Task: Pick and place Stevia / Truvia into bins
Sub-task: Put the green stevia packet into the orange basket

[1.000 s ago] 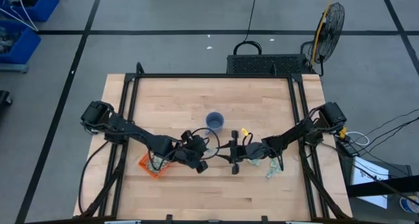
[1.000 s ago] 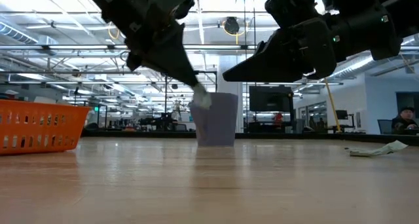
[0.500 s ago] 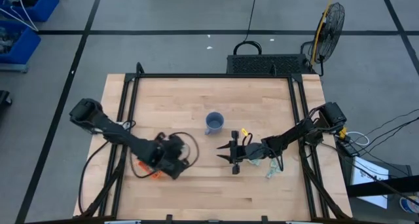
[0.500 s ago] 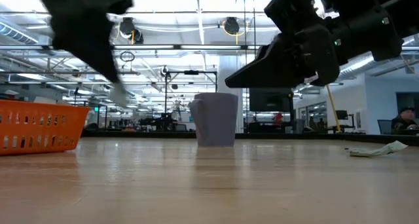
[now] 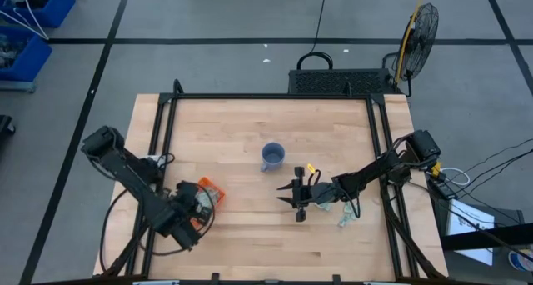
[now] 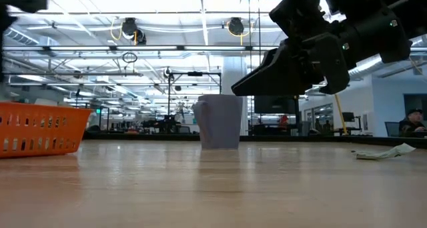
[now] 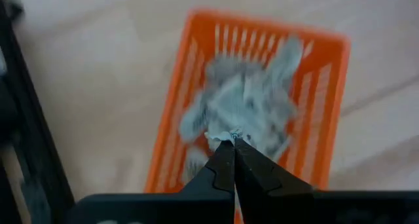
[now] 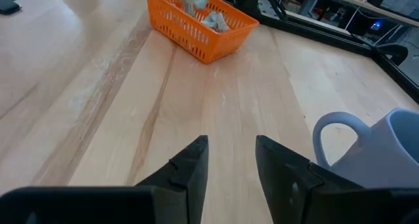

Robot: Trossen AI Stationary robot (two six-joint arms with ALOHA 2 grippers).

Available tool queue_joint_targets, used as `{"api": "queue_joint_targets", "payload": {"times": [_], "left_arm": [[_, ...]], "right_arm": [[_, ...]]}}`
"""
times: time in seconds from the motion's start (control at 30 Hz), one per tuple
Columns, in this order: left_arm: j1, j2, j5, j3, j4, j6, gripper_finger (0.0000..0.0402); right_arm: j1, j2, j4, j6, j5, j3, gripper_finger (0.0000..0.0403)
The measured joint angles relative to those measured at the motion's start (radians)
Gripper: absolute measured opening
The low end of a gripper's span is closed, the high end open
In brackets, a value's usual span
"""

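The orange bin (image 5: pixel 209 190) stands near the table's left front, and a heap of pale Stevia / Truvia packets (image 7: pixel 252 96) lies in it. My left gripper (image 7: pixel 233 141) hangs over the bin (image 7: pixel 175 122), pointing down, shut on one packet. My right gripper (image 5: pixel 293 203) stands open and level above the bare wood right of centre, nothing between its fingers (image 8: pixel 195 160). More packets (image 5: pixel 344 218) lie flat on the table beside the right arm, also seen in the low view (image 6: pixel 385 151). My left gripper pinches a pale packet between its two fingertips; only a small crumpled bit (image 7: pixel 220 136) shows past them. The fingers come from above, pointing steeply down. The packet is lifted clear, above the heap in the bin.
A blue-grey mug (image 5: pixel 273 156) with a handle stands at the table's middle, just beyond my right gripper (image 8: pixel 229 152). A black frame rail (image 7: pixel 29 152) runs along the table's left side close to the bin. Bare wood lies between bin and mug.
My left gripper has swung from beside the mug toward the table's left and near edge, carrying the packet, and now hangs over the bin. It has rolled and tipped from a slant to pointing steeply down. It has stayed shut.
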Motion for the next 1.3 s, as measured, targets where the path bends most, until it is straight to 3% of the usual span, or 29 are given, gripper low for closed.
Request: {"api": "queue_joint_targets", "payload": {"times": [0.2,0.43,0.57,0.93,1.13,1.3], "left_arm": [[-0.051,0.036,0.089,0.0,0.081,-0.029,0.0024],[-0.064,0.069,0.078,0.0,0.095,-0.005,0.0042],[-0.063,0.069,0.045,0.0,0.094,0.036,0.006],[-0.047,0.07,-0.309,0.0,0.094,0.095,0.0085],[-0.017,0.069,-0.621,-0.001,0.2,0.219,0.0086],[0.032,0.069,-0.623,0.0,0.31,0.375,0.0086]], "right_arm": [[0.0,0.0,-0.006,0.074,-0.004,-0.001,0.012],[0.002,0.0,-0.025,0.032,-0.105,-0.001,0.0117],[0.003,-0.004,-0.025,0.023,-0.109,-0.001,0.0117],[0.069,-0.219,-0.408,0.11,-0.089,0.024,0.0116],[0.13,-0.271,-0.733,0.384,-0.134,0.024,0.0116],[0.178,-0.273,-0.984,0.584,-0.131,0.022,0.0116]]}}
